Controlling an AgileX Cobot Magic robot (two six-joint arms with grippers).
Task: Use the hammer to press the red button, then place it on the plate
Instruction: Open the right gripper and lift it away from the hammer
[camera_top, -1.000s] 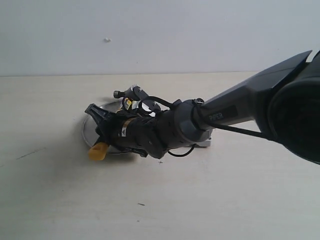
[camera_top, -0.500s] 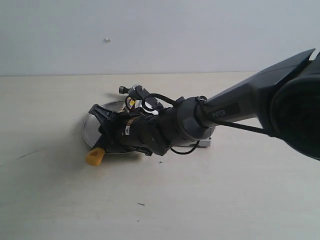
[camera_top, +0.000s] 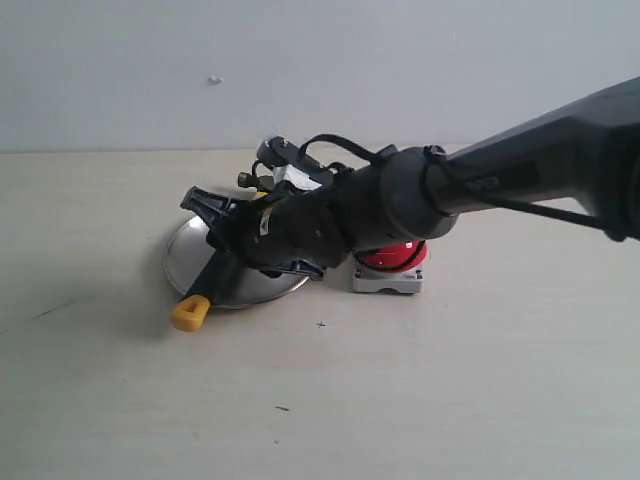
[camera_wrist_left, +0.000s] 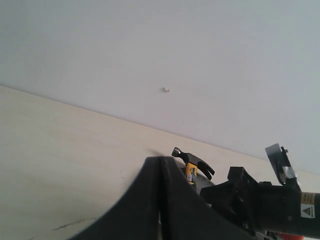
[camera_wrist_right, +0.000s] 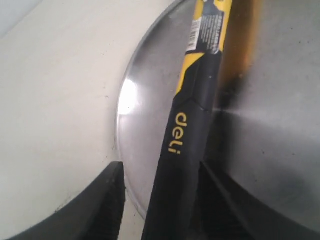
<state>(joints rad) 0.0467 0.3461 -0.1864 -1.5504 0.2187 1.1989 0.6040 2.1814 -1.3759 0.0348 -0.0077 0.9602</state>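
- Right tool (camera_wrist_right: 160, 167): extends across to the left, low over the plate (camera_top: 185, 255); jaws apart, astride the hammer (camera_wrist_right: 182, 145) handle, with a gap visible beside one finger.
- Hammer: lies across the plate, head toward the far side, yellow end beyond the near-left rim, over the bench (camera_top: 450, 400).
- Red button (camera_top: 395, 257): sits on the bench just right of the plate, partly behind the arm.
- Left tool (camera_wrist_left: 160, 165): fingers together, nothing between them.

Pale table (camera_top: 450, 400), grey wall (camera_top: 400, 70)
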